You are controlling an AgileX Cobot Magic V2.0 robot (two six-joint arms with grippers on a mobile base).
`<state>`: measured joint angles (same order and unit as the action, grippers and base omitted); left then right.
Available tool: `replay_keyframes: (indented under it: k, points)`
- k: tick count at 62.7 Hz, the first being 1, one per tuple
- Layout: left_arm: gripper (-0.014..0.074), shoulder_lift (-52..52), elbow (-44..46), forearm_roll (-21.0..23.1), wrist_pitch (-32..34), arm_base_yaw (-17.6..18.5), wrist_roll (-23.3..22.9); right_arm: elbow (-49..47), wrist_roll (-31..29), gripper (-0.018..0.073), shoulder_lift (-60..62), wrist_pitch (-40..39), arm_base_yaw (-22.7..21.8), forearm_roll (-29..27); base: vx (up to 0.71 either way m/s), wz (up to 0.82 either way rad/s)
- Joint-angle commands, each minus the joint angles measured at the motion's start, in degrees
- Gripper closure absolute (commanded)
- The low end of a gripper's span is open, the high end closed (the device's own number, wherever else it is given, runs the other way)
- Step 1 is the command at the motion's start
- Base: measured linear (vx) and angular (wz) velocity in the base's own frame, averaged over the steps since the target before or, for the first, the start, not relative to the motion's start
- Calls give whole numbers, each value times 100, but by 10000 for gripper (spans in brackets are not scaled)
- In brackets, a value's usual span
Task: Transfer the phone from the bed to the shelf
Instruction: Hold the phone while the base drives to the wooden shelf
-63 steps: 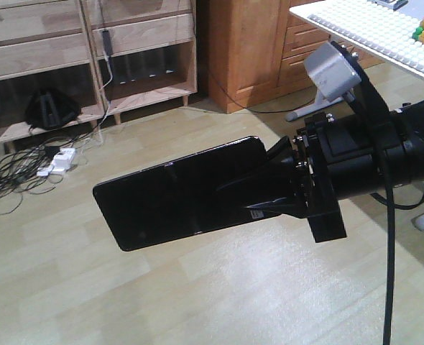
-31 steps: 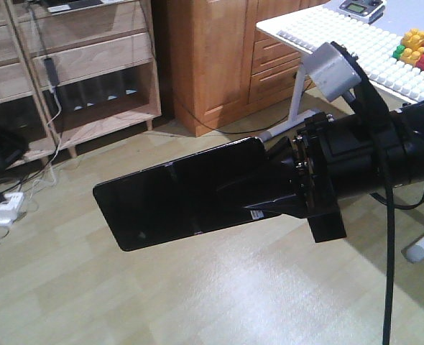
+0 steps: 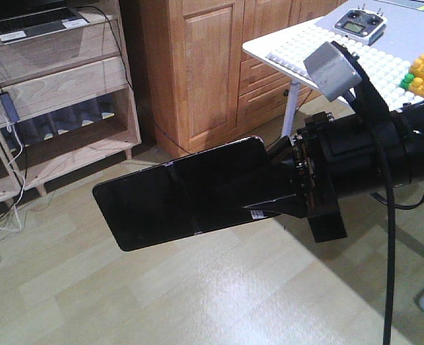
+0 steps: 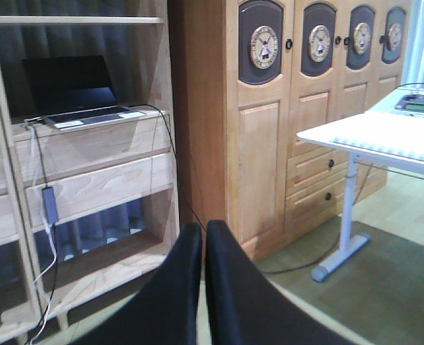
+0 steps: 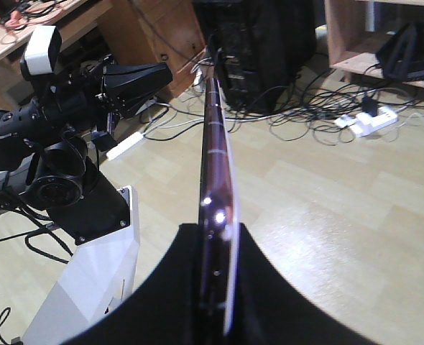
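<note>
The phone [image 3: 180,198] is a glossy black slab held out on edge over the floor, and my right gripper [image 3: 266,192] is shut on its right end. In the right wrist view the phone [image 5: 213,136] shows edge-on with its pinkish rim, clamped between the two black fingers of the right gripper [image 5: 216,233]. My left gripper [image 4: 203,230] is shut with nothing in it and points at the shelf [image 4: 100,140], the pale wood unit with cubbies. That shelf [image 3: 57,86] stands at the upper left of the front view. The bed is out of view.
A grey laptop [image 4: 79,93] sits on a shelf board with a cable hanging down. An orange-brown wardrobe [image 3: 197,72] stands right of the shelf. A white studded table [image 3: 316,50] carries toy bricks [image 3: 422,75] and a remote controller [image 3: 358,25]. Cables and a power strip [image 5: 366,122] lie on the floor.
In the front view the room has slid leftward: the shelf has moved towards the left edge, and the wardrobe and white table have come further in. The right gripper still holds the phone the same way.
</note>
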<state>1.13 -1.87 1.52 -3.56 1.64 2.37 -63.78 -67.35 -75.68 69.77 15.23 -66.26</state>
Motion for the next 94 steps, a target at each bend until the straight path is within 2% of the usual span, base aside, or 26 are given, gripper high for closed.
replay_keyframes:
  k: [1,59,94]
  points:
    - [595,41,139,60,395,25,-50,-145,-59,561,157,357,1,-514,50,2]
    - [595,41,139,60,395,25,-50,-145,-59,561,157,341,1,-514,49,12]
    - [595,41,139,60,395,25,-50,-145,-59,561,157,341,1,-514,44,26]
